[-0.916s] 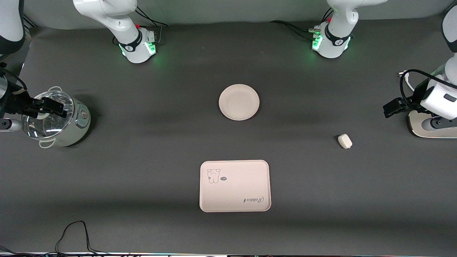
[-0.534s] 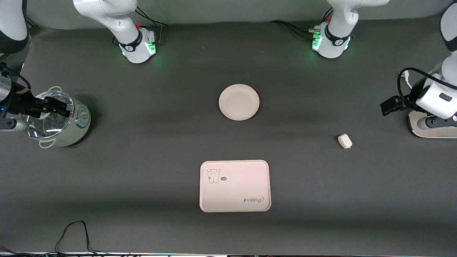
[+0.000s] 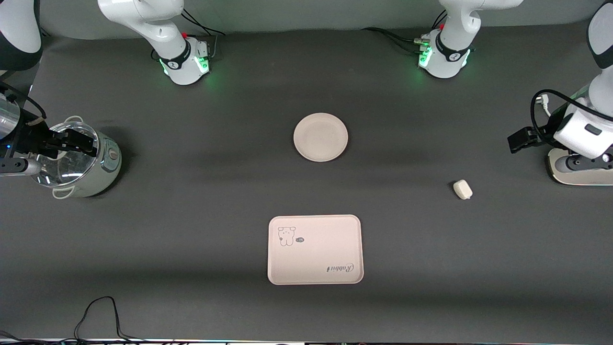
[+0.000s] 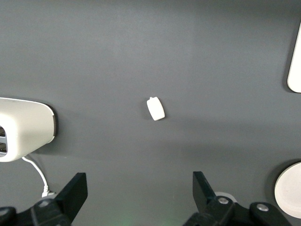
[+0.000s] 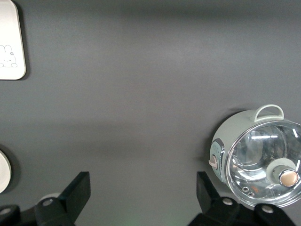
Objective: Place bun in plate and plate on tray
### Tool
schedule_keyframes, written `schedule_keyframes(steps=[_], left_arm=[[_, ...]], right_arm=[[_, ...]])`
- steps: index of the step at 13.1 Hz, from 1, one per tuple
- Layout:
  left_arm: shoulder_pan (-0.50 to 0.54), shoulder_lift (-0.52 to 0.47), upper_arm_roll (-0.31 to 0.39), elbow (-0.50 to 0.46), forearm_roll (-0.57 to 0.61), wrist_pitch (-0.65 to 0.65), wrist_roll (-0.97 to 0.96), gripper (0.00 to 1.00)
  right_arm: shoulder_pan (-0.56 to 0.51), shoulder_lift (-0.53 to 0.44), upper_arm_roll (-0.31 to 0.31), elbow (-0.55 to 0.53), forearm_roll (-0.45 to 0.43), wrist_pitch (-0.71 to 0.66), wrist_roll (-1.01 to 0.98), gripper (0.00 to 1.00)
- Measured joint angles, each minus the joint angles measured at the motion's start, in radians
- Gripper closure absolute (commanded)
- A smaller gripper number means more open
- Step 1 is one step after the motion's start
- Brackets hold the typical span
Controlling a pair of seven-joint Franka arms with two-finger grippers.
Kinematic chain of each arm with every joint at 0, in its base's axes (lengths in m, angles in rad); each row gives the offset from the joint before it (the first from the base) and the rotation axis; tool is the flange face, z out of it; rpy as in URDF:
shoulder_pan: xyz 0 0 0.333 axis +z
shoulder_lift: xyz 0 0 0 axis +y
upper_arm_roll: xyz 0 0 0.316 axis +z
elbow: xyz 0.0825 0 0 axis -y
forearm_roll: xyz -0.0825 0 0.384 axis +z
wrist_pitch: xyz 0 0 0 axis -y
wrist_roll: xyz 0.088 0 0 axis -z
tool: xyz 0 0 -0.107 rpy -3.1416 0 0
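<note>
Since the earlier frame, the left gripper (image 3: 517,142) has drifted a little toward the table's middle at the left arm's end, and the right gripper (image 3: 76,143) has shifted slightly over the glass-lidded pot (image 3: 76,160); nothing on the tabletop has moved. Both grippers stand fully released, empty, fingers (image 4: 75,190) spread wide. The bun (image 3: 462,189) lies alone on the bare tabletop toward the left arm's end, well apart from the plate (image 3: 321,137), which sits empty at mid-table. The tray (image 3: 314,249), also empty, lies nearer the front edge. Judged from this layout, no step is yet done; the left gripper, closest to the bun and looking down on it, seems best placed to fetch it.
</note>
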Motion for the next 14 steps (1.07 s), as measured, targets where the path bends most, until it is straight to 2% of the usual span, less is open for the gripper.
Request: schedule_keyframes(steps=[5, 9, 14], left_arm=[[0.000, 0.006, 0.009, -0.012, -0.003, -0.037, 0.019, 0.00], [0.002, -0.012, 0.019, -0.104, -0.008, -0.032, 0.021, 0.00], [0.001, -0.244, 0.014, -0.337, -0.033, -0.027, 0.021, 0.00]], right_arm=[[0.000, 0.000, 0.000, 0.000, 0.000, -0.001, 0.000, 0.00], [0.000, 0.000, 0.000, 0.000, 0.000, -0.001, 0.000, 0.00], [0.000, 0.002, 0.000, 0.000, 0.000, -0.001, 0.000, 0.00]])
